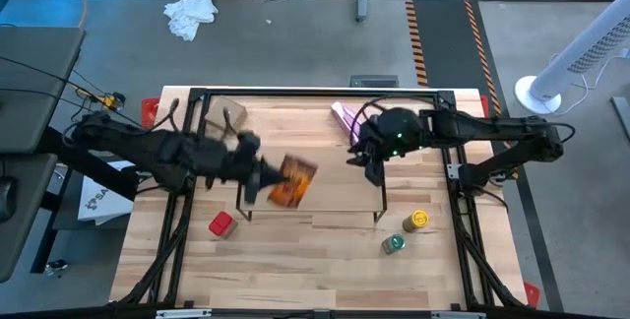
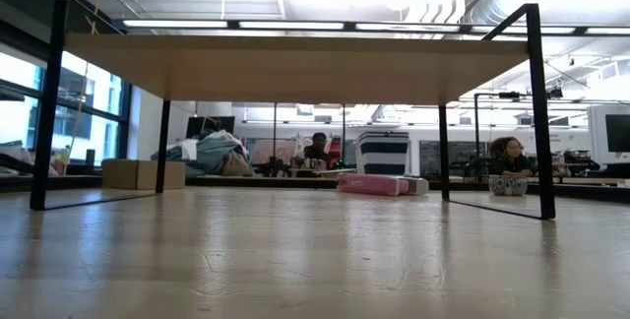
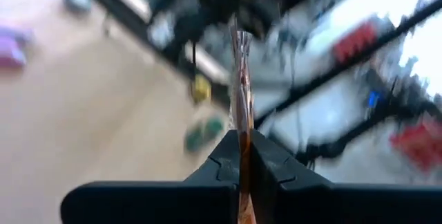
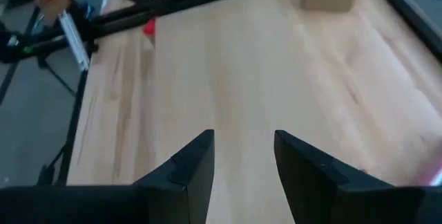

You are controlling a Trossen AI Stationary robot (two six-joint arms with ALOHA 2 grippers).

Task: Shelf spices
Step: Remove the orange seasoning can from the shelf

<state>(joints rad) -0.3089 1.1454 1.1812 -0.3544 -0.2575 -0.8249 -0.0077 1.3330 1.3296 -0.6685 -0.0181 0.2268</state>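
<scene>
The flat orange-brown packet (image 1: pixel 292 181) hangs above the shelf (image 1: pixel 325 199), a light wood plank on thin black legs (image 2: pixel 539 112). My left gripper (image 1: pixel 264 177) is shut on it, reaching in from the table's left. My right gripper (image 1: pixel 370 161) hovers open over the shelf's right part with nothing between its fingers (image 4: pixel 242 162). The red boxy container (image 1: pixel 220 224) stands on the table near the shelf's left leg. At the near right, the yellow jar (image 1: pixel 417 221) and the green-lidded jar (image 1: pixel 394 244) also stand on the table. My left gripper pinches the packet's two flat faces (image 3: pixel 242 144) between its two fingers, and the wrist view shows it edge-on. The fingers come nearly level from the table's left. The packet sticks out beyond the fingertips (image 3: pixel 238 51) toward the right, lifted clear of the shelf.
A pink-purple packet (image 1: pixel 345 117) lies at the far side by my right arm. A tan cardboard box (image 1: pixel 224 112) sits at the far left. Black frame rails (image 1: pixel 463 211) run along the table's sides. People sit in the room beyond the table.
</scene>
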